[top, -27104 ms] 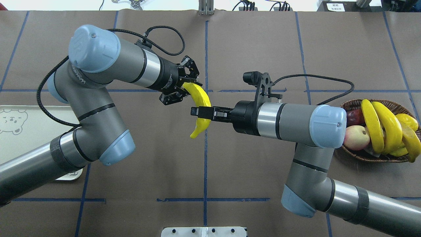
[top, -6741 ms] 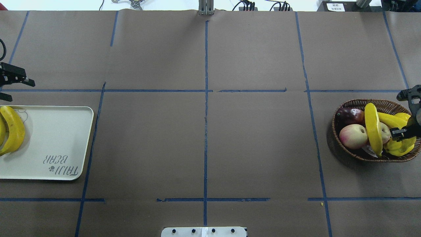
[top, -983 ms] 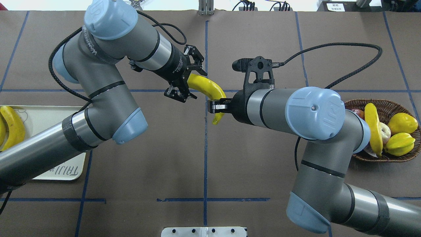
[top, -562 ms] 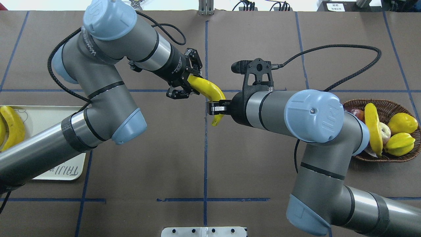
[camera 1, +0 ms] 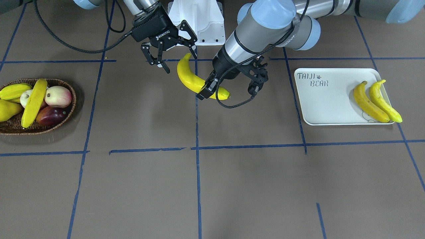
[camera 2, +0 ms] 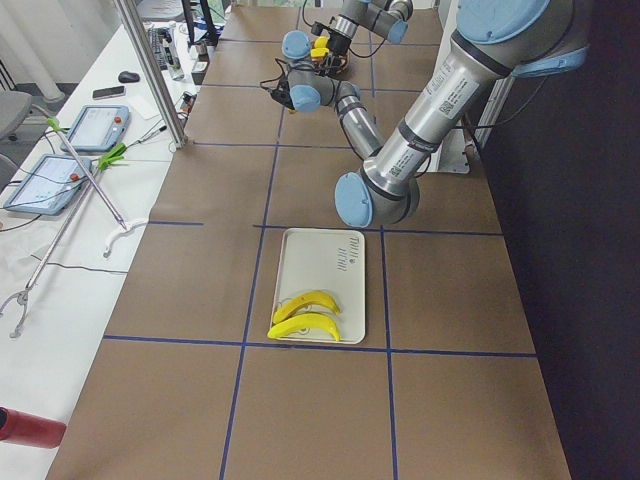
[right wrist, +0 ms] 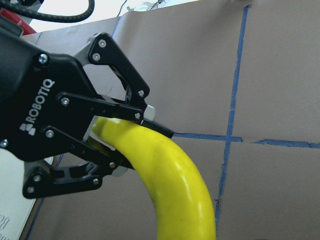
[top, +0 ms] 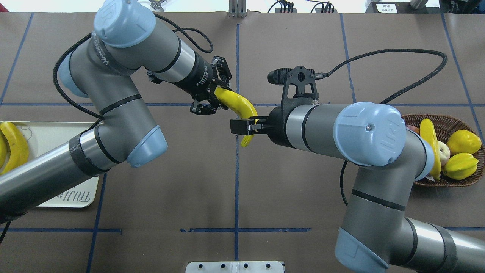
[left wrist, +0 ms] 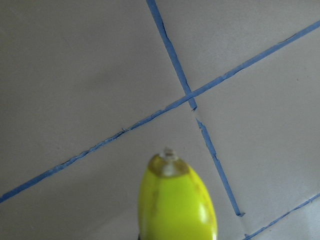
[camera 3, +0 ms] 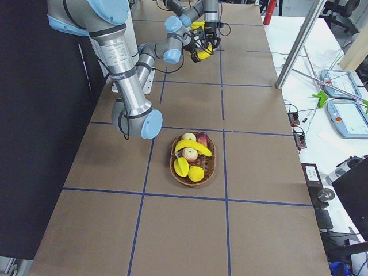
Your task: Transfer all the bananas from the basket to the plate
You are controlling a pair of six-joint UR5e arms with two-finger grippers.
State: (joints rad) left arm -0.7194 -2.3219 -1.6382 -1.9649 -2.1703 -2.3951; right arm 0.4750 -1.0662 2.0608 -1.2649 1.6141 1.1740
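Observation:
A yellow banana (top: pixel 237 104) hangs in the air over the table's middle. My left gripper (top: pixel 219 99) is shut on one end, which also shows in the right wrist view (right wrist: pixel 120 142). My right gripper (camera 1: pixel 179 61) is open, its fingers spread around the banana's other end (camera 1: pixel 191 78). One banana (camera 1: pixel 33 103) lies in the wicker basket (camera 1: pixel 68 116), at the right in the overhead view (top: pixel 443 184). Two bananas (camera 1: pixel 377 101) lie on the cream plate (camera 1: pixel 325 103), which my left arm partly covers in the overhead view (top: pixel 49 136).
The basket also holds a peach (camera 1: pixel 58 96), a dark red fruit (camera 1: pixel 51 114), a yellow pear-shaped fruit (top: pixel 464 142) and a yellow-green fruit (top: pixel 460 165). A white base mount (camera 1: pixel 199 20) stands behind the grippers. Blue tape lines cross the brown table cover.
My left gripper has closed on one end of the banana. My right gripper, shut on the banana a second ago, has opened. The banana has stayed over the table's middle.

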